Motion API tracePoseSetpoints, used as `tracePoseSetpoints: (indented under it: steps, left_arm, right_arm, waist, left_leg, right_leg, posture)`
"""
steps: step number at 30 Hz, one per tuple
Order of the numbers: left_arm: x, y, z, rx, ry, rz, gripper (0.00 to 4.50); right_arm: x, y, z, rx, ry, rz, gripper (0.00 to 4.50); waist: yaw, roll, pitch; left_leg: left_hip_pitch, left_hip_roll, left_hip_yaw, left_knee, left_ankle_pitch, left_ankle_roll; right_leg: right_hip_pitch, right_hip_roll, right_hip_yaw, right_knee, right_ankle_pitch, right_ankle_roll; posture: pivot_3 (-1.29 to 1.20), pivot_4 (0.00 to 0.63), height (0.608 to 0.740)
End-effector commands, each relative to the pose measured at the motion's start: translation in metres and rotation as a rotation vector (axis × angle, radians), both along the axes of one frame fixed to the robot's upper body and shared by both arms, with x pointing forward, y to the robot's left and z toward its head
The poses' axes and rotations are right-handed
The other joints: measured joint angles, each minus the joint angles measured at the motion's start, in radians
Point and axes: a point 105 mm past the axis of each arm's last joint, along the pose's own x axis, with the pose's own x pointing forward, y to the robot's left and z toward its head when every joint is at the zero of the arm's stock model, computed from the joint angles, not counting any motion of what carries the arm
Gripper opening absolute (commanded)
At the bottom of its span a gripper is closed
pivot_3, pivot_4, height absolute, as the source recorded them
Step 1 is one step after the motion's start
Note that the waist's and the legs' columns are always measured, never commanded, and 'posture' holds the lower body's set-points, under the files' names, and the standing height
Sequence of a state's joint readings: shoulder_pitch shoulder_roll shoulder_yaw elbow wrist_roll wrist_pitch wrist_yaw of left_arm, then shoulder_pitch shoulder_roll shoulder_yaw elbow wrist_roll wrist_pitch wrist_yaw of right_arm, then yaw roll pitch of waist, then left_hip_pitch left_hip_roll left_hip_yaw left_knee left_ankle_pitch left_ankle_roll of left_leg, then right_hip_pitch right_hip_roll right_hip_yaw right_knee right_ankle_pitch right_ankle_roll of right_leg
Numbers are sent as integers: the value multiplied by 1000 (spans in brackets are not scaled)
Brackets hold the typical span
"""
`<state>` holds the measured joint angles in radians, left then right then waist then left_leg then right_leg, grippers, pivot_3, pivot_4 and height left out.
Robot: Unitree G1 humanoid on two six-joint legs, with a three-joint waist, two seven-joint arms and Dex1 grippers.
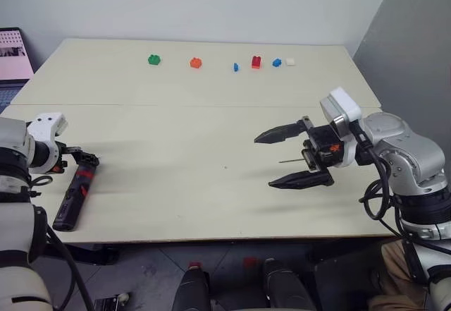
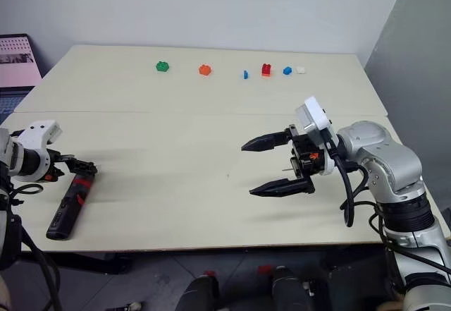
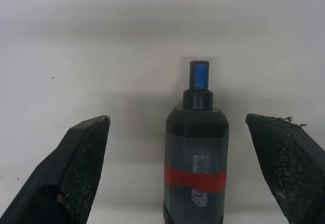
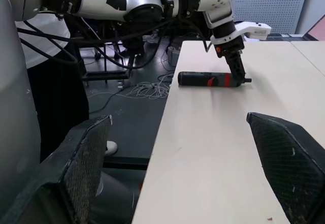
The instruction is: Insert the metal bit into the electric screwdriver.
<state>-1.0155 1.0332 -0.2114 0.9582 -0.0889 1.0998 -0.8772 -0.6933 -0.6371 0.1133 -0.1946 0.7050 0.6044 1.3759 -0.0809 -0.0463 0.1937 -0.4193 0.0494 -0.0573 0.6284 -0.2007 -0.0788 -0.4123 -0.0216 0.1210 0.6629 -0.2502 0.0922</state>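
The electric screwdriver [image 1: 76,197] lies flat on the table [image 1: 183,149], close to its near edge and near the near-left corner, with its narrow tip end pointing away from that edge. The left gripper [image 1: 83,159] hangs just over the tip end with its 2 fingers spread wide to either side of the barrel and nothing between them yet; in the left wrist view the red band [image 3: 194,178] sits centred between the 2 pads.

The right gripper [image 1: 292,157] hovers above the right half of the table, well apart from the screwdriver, with its 2 fingers also spread wide. The metal bit [image 1: 290,161] shows as a thin grey rod jutting from the palm area between those fingers; neither finger presses on it, and how it is lodged there cannot be told.

The main risk seems to be the bit: since the fingers do not clamp it, a quick swing of the right arm could shake it loose. The second risk is on the left. A pinch so near the tip may tip or roll the round barrel, and with the near edge close it could slide off the table.

Room is generous otherwise. The middle of the table is bare between the 2 arms, and the 6 small coloured blocks [image 1: 196,63] sit in a row along the far edge.
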Motion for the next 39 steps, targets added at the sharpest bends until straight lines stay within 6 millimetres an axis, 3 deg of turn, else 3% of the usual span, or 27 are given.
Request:
tracePoseSetpoints:
  steps: [1, 29, 39]
  left_arm:
    - [4, 1, 7, 23, -14, -14, 4500]
    - [-5, -1, -11, 3, 64, -31, 4500]
    - [5, -4, -10, 17, 28, -38, 2458]
  right_arm:
    - [-6, 3, 8, 5, -41, 31, 4482]
    - [-13, 6, 4, -9, -33, 45, 4482]
    - [-15, 6, 1, -15, -28, 41, 4500]
  waist:
    - [0, 0, 0]
    - [-1, 0, 0]
    - [1, 0, 0]
  left_leg:
    - [0, 0, 0, 0, 0, 0]
    - [0, 0, -1, 0, 0, 0]
    - [0, 0, -1, 0, 0, 0]
  right_leg:
    - [0, 0, 0, 0, 0, 0]
    - [0, 0, 0, 0, 0, 0]
    - [0, 0, -1, 0, 0, 0]
  posture:
    - [0, 150, 740]
    - [0, 150, 740]
    - [0, 150, 740]
